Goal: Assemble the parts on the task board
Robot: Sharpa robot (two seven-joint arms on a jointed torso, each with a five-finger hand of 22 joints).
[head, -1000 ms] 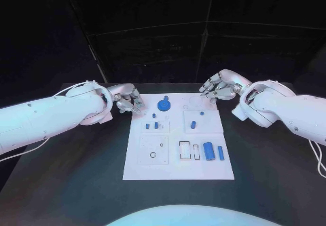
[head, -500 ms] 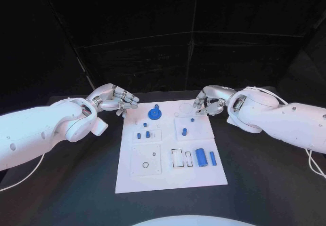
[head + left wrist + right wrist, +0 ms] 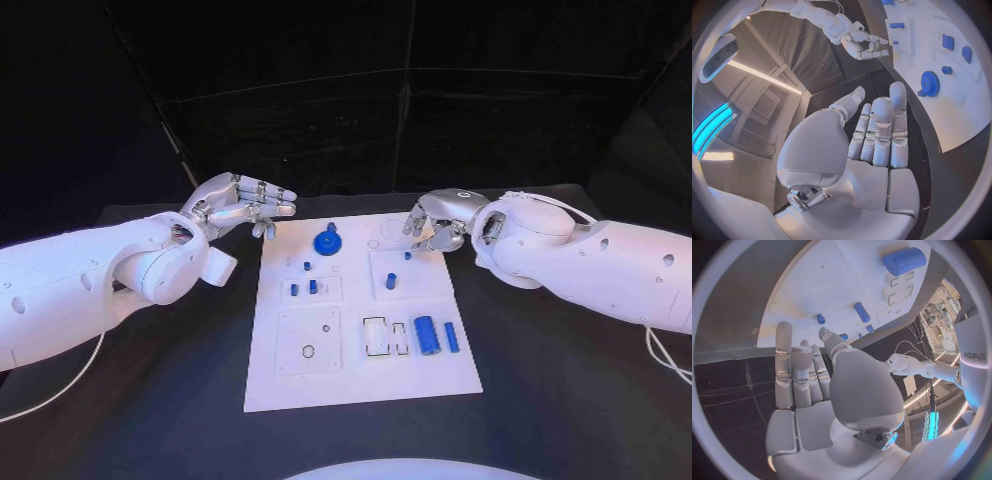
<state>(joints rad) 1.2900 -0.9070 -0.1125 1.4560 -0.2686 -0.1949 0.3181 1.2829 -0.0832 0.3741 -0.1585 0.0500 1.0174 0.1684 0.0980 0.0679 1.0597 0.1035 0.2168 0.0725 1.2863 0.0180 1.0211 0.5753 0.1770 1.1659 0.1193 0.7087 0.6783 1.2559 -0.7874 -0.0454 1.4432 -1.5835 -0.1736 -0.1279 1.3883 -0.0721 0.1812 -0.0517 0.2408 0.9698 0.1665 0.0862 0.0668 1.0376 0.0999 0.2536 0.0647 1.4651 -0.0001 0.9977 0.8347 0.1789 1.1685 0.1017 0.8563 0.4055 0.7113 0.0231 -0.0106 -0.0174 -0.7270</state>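
Note:
The white task board (image 3: 361, 385) lies in the middle of the black table. At its far end lies a blue gear (image 3: 329, 242), also seen from the left wrist (image 3: 929, 80). Small blue pegs (image 3: 303, 288) stand left of centre and a blue peg (image 3: 389, 281) right of centre. A blue cylinder (image 3: 426, 333) and a thin blue bar (image 3: 451, 337) lie at the right. My left hand (image 3: 242, 205) hovers off the board's far left corner, fingers (image 3: 879, 125) straight, holding nothing. My right hand (image 3: 433, 225) hangs over the far right corner, empty, fingers (image 3: 798, 370) curled.
Black table (image 3: 577, 380) surrounds the board on all sides, with dark curtains behind. Both white forearms (image 3: 101, 280) flank the board. Empty cut-outs (image 3: 382, 337) sit beside the blue cylinder.
The camera has shifted, so the whole picture moved. My left hand has lifted beside the far left corner. My right hand has come a little closer over the far right corner.

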